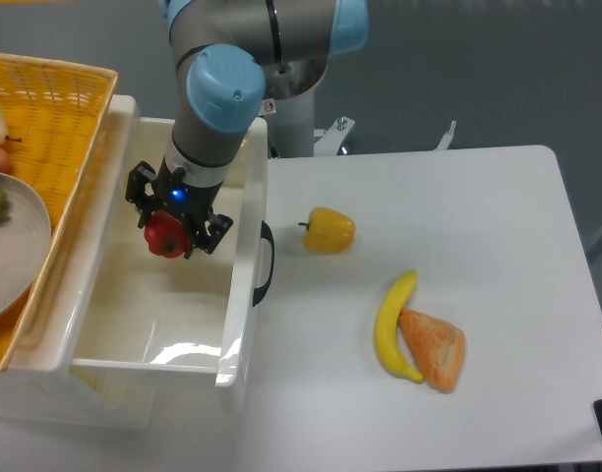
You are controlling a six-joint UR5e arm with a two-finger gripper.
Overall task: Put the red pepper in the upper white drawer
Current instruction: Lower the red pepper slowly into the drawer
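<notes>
The red pepper (164, 236) is glossy and small, held between the black fingers of my gripper (173, 224), which is shut on it. Both hang over the inside of the upper white drawer (244, 295), which is pulled open at the left of the table, its black curved handle (265, 263) facing right. The pepper sits above the drawer's back half, close to its middle. I cannot tell how far it is above the drawer floor.
A yellow bell pepper (329, 230) lies on the white table just right of the drawer handle. A banana (391, 324) and a piece of bread (435, 348) lie further right. A yellow wicker basket (55, 108) with a plate (11, 246) stands left of the drawer.
</notes>
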